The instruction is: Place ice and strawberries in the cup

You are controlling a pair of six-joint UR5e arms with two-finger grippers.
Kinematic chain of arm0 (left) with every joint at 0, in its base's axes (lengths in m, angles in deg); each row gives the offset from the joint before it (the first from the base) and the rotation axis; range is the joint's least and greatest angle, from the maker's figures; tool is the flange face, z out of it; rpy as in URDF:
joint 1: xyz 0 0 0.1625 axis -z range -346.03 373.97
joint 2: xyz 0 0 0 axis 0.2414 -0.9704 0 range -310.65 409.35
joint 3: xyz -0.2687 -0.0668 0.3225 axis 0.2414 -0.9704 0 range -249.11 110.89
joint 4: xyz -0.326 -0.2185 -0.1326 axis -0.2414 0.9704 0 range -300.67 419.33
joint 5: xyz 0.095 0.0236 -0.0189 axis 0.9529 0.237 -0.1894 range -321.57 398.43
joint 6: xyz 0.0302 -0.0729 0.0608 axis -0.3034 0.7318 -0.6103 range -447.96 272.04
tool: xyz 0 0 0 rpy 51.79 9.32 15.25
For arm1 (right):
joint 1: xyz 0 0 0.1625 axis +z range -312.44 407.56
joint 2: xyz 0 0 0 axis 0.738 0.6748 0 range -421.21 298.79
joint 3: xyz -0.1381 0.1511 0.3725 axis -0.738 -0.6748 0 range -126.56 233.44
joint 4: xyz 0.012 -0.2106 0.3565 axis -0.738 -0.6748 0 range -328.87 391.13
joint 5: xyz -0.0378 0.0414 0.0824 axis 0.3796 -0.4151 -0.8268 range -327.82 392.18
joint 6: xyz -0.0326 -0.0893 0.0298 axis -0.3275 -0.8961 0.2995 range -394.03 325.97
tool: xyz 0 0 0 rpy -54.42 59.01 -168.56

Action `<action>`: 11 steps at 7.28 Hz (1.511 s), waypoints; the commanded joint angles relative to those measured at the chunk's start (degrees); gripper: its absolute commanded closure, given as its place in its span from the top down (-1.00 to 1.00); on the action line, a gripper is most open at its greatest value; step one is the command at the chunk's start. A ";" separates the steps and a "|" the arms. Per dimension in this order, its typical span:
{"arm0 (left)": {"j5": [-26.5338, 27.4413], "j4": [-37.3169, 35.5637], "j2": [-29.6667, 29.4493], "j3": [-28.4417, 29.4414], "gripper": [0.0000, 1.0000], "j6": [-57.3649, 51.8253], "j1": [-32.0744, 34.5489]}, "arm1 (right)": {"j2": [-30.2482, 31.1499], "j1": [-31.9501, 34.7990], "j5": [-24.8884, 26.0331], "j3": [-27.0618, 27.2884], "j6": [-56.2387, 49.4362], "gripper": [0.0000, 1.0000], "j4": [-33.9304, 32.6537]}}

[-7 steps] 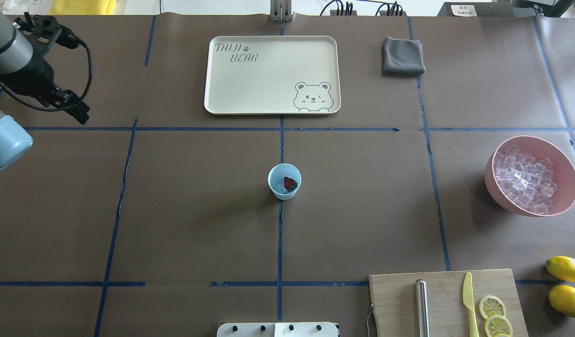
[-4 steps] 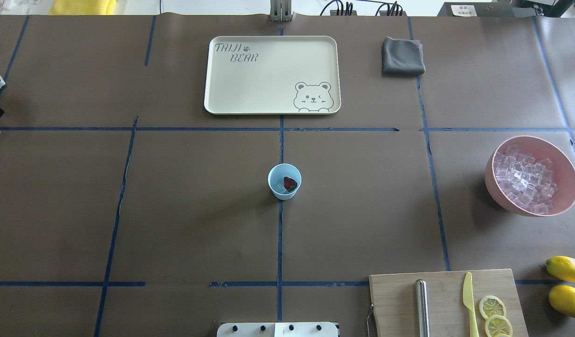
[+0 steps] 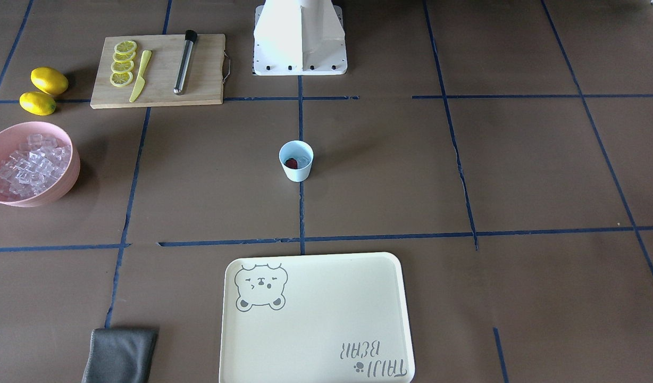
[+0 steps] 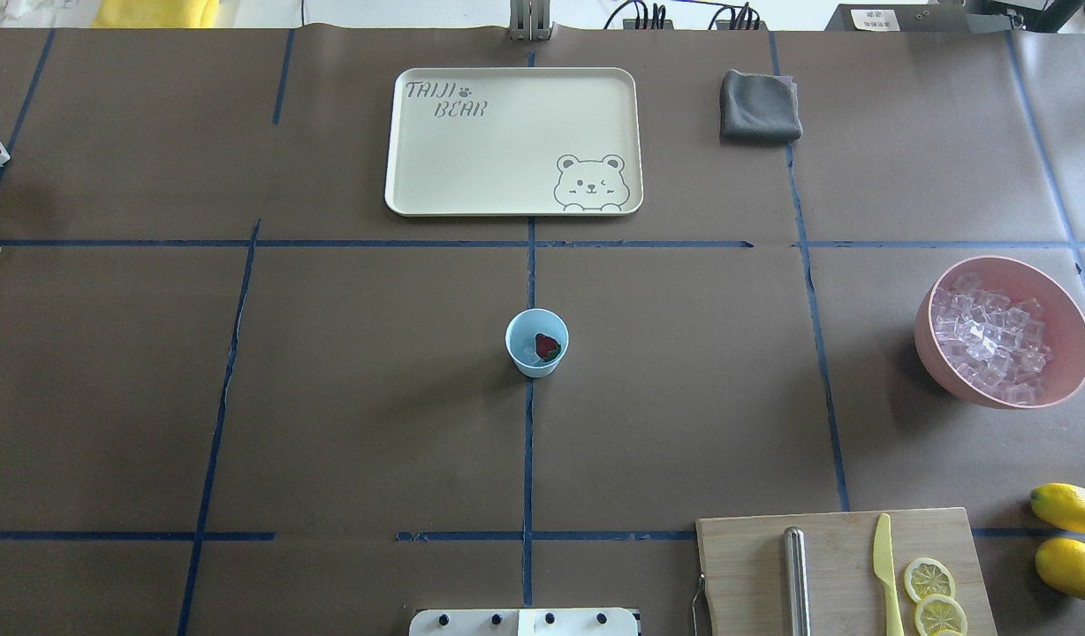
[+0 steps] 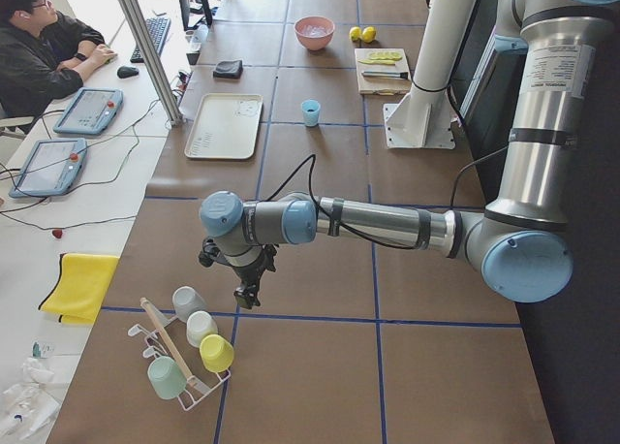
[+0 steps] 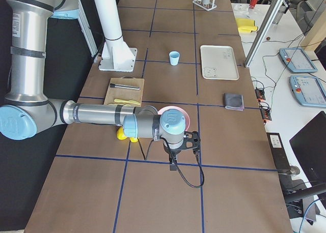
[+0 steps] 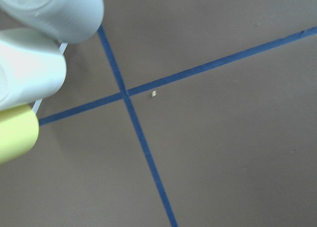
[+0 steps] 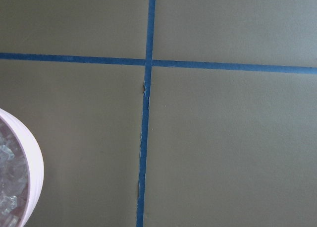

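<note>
The light blue cup (image 4: 536, 343) stands upright at the table's middle, on a blue tape line; it also shows in the front view (image 3: 296, 160). A red strawberry (image 4: 548, 346) lies inside it beside a bit of clear ice (image 4: 525, 354). More ice (image 4: 989, 340) fills the pink bowl (image 4: 1073, 353) at the right. My left gripper (image 5: 244, 297) shows only in the left side view, far from the cup near a cup rack; I cannot tell whether it is open or shut. My right gripper (image 6: 174, 164) shows only in the right side view, beside the pink bowl; I cannot tell its state either.
A cream tray (image 4: 507, 97) lies at the back centre, with a grey cloth (image 4: 759, 106) to its right. A cutting board (image 4: 746, 548) at the front right holds a metal rod, a yellow knife and lemon slices. Two lemons (image 4: 1070, 507) lie beside it. A rack of cups (image 5: 189, 347) stands by the left gripper.
My left arm has moved out of the overhead view past its left edge. The cup, strawberry and bowl have not moved.
</note>
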 commanded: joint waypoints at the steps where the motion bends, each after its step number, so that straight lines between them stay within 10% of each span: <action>1: -0.06 0.71 2.34 -0.25 1.00 -0.25 2.29 | 0.06 0.00 0.00 0.00 0.04 1.00 0.03; 11: -0.76 2.30 3.12 -1.48 1.00 -0.77 4.59 | 0.14 -0.08 0.00 0.27 -0.13 1.00 -0.06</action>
